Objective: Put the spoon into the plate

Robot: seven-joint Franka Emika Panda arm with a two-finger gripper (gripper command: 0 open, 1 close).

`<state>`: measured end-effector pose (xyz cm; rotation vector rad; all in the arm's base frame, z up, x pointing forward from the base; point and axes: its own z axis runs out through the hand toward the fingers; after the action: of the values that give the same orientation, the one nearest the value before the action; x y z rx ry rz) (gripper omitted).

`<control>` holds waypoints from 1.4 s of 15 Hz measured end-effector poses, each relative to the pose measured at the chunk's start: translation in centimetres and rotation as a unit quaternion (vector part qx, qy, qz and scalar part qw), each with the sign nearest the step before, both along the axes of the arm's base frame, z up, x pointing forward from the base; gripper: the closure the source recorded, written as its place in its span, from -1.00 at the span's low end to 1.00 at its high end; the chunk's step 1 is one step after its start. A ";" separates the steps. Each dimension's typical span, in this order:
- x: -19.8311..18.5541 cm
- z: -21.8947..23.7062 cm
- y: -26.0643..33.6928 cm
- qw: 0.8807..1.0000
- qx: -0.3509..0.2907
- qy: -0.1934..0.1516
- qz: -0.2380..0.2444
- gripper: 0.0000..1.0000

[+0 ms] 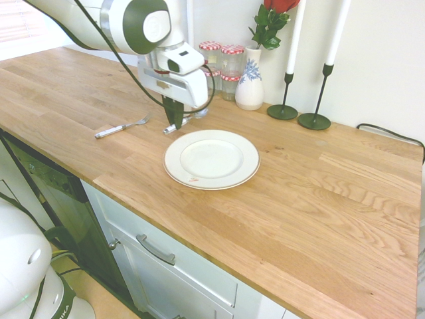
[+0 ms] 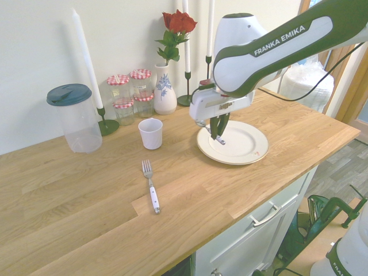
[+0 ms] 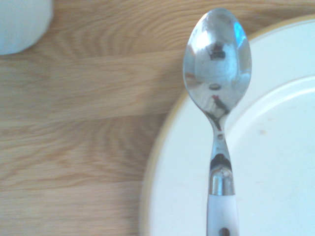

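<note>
My gripper (image 1: 174,122) (image 2: 217,134) is shut on the spoon (image 1: 184,122), which has a silver bowl and a white handle. It hangs just over the far-left rim of the white plate (image 1: 212,159) (image 2: 244,144). In the wrist view the spoon (image 3: 217,64) lies over the plate (image 3: 275,162), with its handle above the plate's rim band and its oval bowl reaching past the gold edge over the wood. The spoon does not touch the plate.
A fork (image 1: 123,126) (image 2: 150,187) lies on the wooden counter left of the plate. A white cup (image 2: 151,133), glass jars (image 1: 222,60), a vase with a rose (image 1: 250,83), candlesticks (image 1: 300,114) and a lidded plastic container (image 2: 77,118) stand along the wall.
</note>
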<state>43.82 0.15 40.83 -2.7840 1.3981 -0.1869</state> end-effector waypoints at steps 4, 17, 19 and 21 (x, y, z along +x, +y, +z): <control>0.6 -0.7 -4.0 1.000 -0.005 0.008 -0.003 1.00; 3.5 -5.7 -9.2 0.999 0.002 0.030 -0.012 1.00; 3.6 -5.8 -9.1 0.999 0.005 0.030 -0.015 -1.00; 3.5 -5.8 -9.1 0.999 0.006 0.031 -0.015 -1.00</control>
<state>47.34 -8.98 35.04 -2.7823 1.4509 -0.0942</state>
